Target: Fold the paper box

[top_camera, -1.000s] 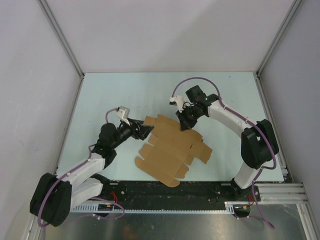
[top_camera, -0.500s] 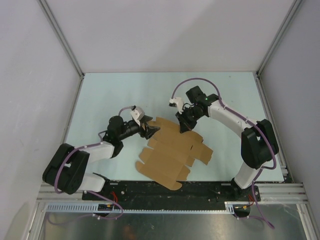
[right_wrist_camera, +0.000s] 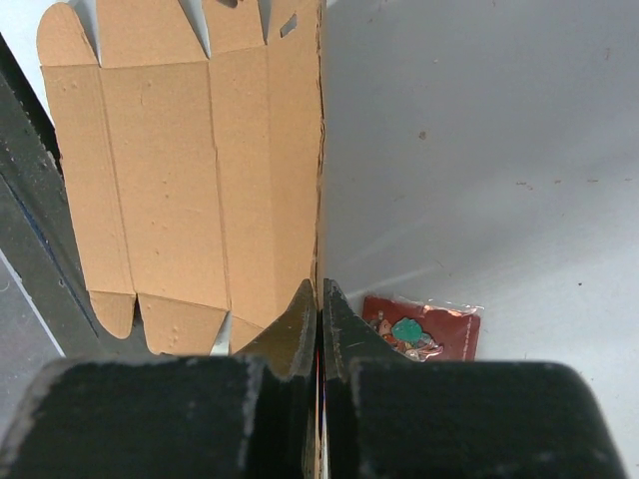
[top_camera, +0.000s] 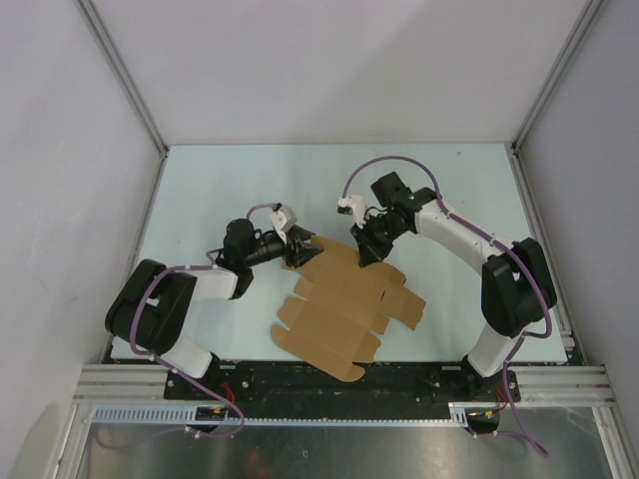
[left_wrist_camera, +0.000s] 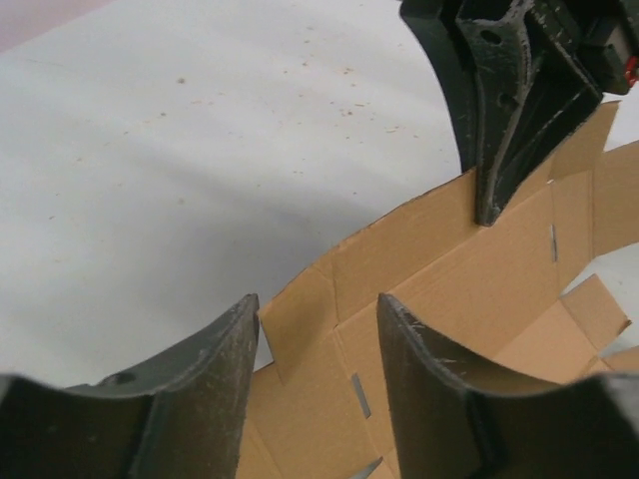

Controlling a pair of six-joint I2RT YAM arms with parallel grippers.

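Note:
The paper box (top_camera: 344, 299) is a flat brown die-cut sheet lying near the table's front middle. My right gripper (top_camera: 364, 253) is shut on its far edge and holds that edge lifted; in the right wrist view (right_wrist_camera: 320, 287) the jaws pinch the thin cardboard edge, with the sheet (right_wrist_camera: 170, 170) spreading to the left. My left gripper (top_camera: 298, 249) is open at the sheet's far-left corner. In the left wrist view (left_wrist_camera: 318, 301) its two fingers straddle a corner flap of the cardboard (left_wrist_camera: 439, 279) without closing on it. The right gripper (left_wrist_camera: 499, 120) shows there too.
A small dark red square packet (right_wrist_camera: 421, 327) lies on the table just right of the right gripper's jaws. The pale table (top_camera: 220, 190) is ringed by grey walls and metal posts. A black rail (top_camera: 329, 384) runs along the near edge.
My left arm has swung forward and right, bringing its open gripper onto the sheet's far-left corner. The sheet has shifted slightly. The right gripper has kept its hold.

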